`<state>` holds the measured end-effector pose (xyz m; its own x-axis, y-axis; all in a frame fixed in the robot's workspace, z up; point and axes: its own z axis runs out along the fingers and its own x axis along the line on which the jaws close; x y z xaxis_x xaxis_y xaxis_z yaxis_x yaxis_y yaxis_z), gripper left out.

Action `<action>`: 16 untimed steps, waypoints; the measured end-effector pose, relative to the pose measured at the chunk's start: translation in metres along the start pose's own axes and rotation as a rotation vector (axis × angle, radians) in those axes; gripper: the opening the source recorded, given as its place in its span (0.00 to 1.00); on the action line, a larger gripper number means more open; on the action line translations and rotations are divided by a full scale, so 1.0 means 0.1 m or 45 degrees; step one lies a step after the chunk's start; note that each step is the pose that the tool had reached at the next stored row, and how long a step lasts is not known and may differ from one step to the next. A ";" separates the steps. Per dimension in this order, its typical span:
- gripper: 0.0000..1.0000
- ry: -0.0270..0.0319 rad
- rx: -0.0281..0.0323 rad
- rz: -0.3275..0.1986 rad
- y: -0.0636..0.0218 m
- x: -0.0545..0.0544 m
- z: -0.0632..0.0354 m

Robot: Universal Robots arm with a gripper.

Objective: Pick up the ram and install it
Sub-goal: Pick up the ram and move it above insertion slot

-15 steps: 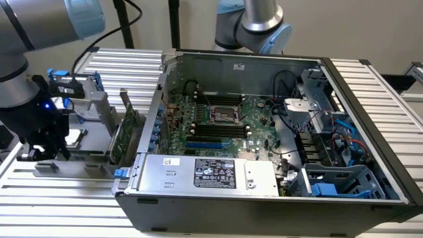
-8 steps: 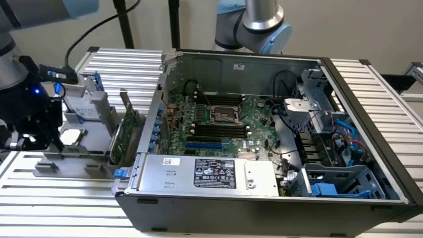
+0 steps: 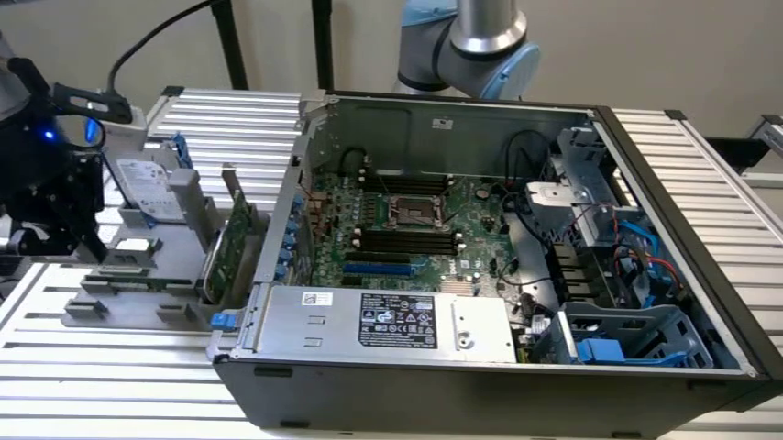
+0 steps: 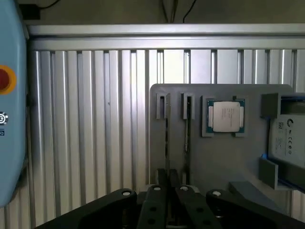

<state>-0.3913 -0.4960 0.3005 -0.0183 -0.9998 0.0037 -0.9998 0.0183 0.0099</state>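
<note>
One thin ram stick stands edge-on in a slot of the grey parts tray [image 4: 228, 162]; the other ram [image 4: 167, 136], in line with my fingers, is lifted out of its slot just beside it. My gripper [image 4: 169, 179] hangs above the tray's near end, its fingers shut on the lifted stick. In the exterior view the gripper [image 3: 49, 215] hovers at the far left above the tray [image 3: 123, 307]. The open computer case [image 3: 490, 275] shows the black memory slots [image 3: 398, 240] on its motherboard.
The tray also holds a CPU [image 4: 225, 117], a silver hard drive [image 4: 288, 138] with blue rails, and a green expansion card [image 3: 233, 247]. A light-blue pendant with a red button [image 4: 5, 78] lies on the ribbed aluminium table [image 4: 95, 119]. The arm's base [image 3: 479, 41] rises behind the case.
</note>
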 end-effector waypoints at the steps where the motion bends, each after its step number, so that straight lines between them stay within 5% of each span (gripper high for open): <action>1: 0.00 -0.0011 0.0002 -0.001 -0.012 0.00 -0.042; 8: 0.00 -0.0097 0.0001 -0.007 -0.139 0.00 -0.339; 16: 0.00 -0.0301 -0.0003 -0.018 -0.369 0.00 -0.636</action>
<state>-0.3538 -0.4960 0.3637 -0.0045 -0.9998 -0.0201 -0.9999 0.0043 0.0100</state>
